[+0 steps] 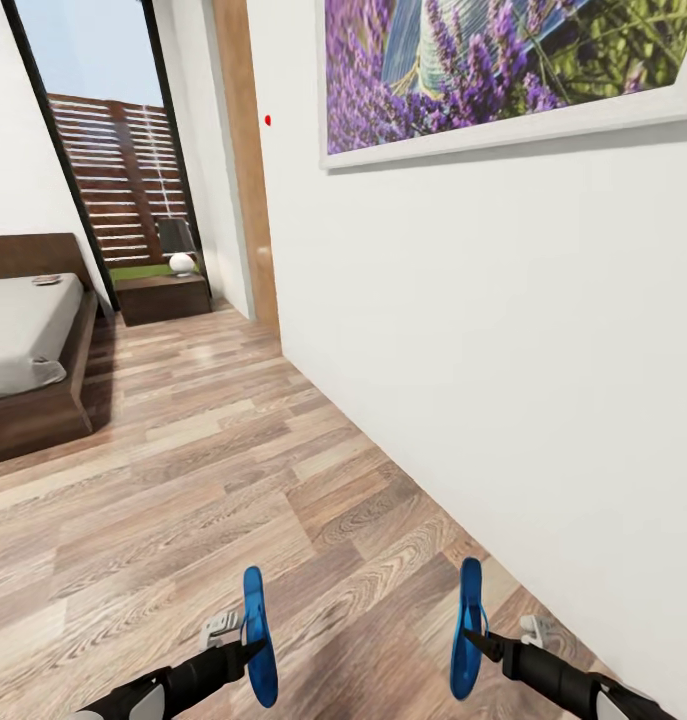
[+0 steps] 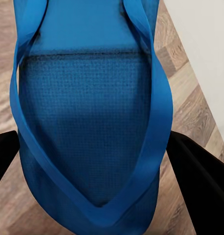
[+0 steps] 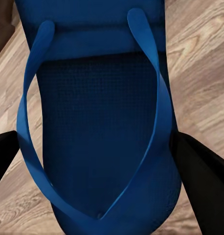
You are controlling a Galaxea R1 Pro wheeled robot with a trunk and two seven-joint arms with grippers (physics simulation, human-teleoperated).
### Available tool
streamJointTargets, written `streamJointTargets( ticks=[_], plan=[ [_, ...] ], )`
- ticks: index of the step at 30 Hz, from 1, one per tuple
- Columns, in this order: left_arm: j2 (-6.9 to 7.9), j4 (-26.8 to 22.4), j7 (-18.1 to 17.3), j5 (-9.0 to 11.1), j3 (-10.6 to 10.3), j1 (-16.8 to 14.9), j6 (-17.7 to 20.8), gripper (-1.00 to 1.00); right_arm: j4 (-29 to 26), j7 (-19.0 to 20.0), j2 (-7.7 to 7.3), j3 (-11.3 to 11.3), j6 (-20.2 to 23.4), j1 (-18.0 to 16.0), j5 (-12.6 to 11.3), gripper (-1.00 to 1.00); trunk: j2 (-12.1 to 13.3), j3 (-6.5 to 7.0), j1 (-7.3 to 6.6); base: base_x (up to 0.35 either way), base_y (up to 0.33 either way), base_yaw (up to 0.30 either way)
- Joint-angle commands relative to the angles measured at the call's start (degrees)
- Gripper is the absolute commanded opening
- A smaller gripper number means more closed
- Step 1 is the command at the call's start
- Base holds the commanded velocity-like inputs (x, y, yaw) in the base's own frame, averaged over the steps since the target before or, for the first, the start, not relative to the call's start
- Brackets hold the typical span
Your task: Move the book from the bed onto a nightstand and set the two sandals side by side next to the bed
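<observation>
Carrying one sandal [image 1: 260, 640] clamped edge-up in the left tool [image 1: 245, 652] and the other sandal [image 1: 468, 630] likewise in the right tool [image 1: 475, 640], low in frame, for setting together beside the bed [image 1: 33, 350] at upper left.

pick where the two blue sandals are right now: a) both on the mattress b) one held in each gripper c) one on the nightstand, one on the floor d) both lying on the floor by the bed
b, the left gripper is shut on one sandal and the right gripper on the other sandal, both carried edge-up above the wood floor, with the bed farther off to the left.
</observation>
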Motion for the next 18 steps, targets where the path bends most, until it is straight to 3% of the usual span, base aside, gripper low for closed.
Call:
streamJointTargets(
  ticks=[1,2,5,11,18],
  plan=[
    [0.04,0.1,-0.2,-0.3,0.5,0.0,-0.1,-1.0,0.1,0.1,0.01,0.0,-0.4,0.0,0.6,-1.0,0.0,-0.05,-0.01,0.0,0.0,0.01],
    [0.08,0.0,-0.2,-0.3,0.5,0.0,-0.2,-1.0,0.1,-0.2,0.04,0.0,-0.4,-0.1,2.5,-1.0,0.0,-0.05,-0.01,0.0,0.0,0.004],
    [0.1,0.0,-0.1,-0.3,0.5,0.0,-1.2,-1.0,0.1,-4.0,0.09,0.1,-0.4,-0.1,5.5,-1.0,0.0,-0.05,-0.01,0.0,0.0,0.001],
    [0.17,0.0,-0.1,-0.3,0.5,0.0,-2.6,-1.0,0.1,-7.1,0.07,0.1,-0.4,-0.1,6.5,-1.0,0.0,-0.05,-0.01,0.0,0.0,0.0],
    [0.18,0.0,-0.1,-0.3,0.5,0.0,-2.7,-1.0,0.1,-7.3,0.06,0.1,-0.4,0.0,6.6,-1.0,0.1,1.5,-0.19,0.0,0.0,0.0]
  ],
)
